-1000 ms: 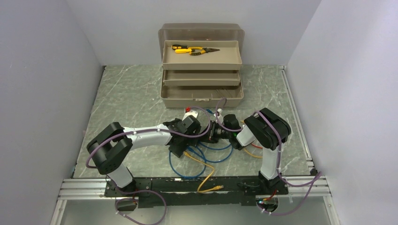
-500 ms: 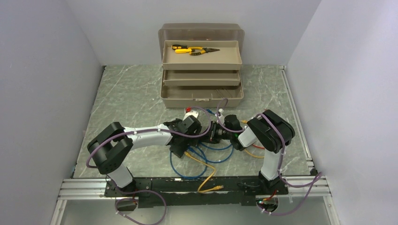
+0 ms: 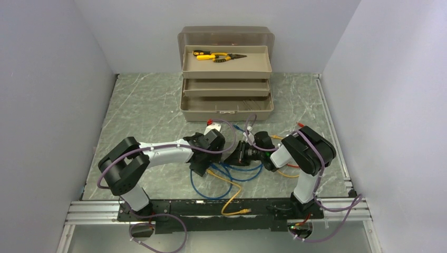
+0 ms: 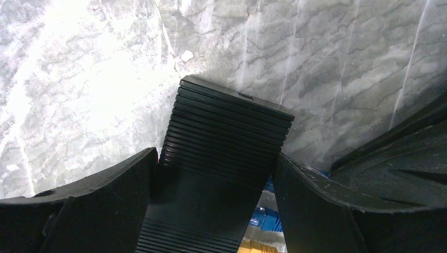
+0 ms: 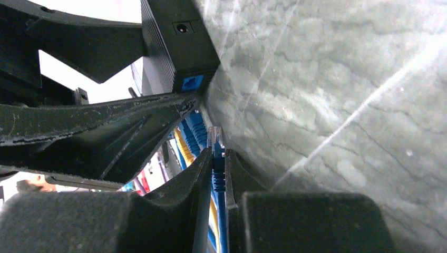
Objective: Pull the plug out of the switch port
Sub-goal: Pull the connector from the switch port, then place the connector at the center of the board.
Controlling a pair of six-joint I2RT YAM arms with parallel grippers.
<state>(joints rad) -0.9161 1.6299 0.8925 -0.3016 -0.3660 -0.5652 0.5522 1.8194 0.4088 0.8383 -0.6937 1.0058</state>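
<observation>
The left arm rises from its base, folds at the elbow and runs its forearm rightward, low over the surface, toward the middle. Its end effector stands spread wide, one finger pressed to each side of the switch. The right arm folds at its elbow and reaches leftward to meet it, the two wrists close and facing one another. The right end effector is nearly closed, its fingers pinching the plug
</observation>
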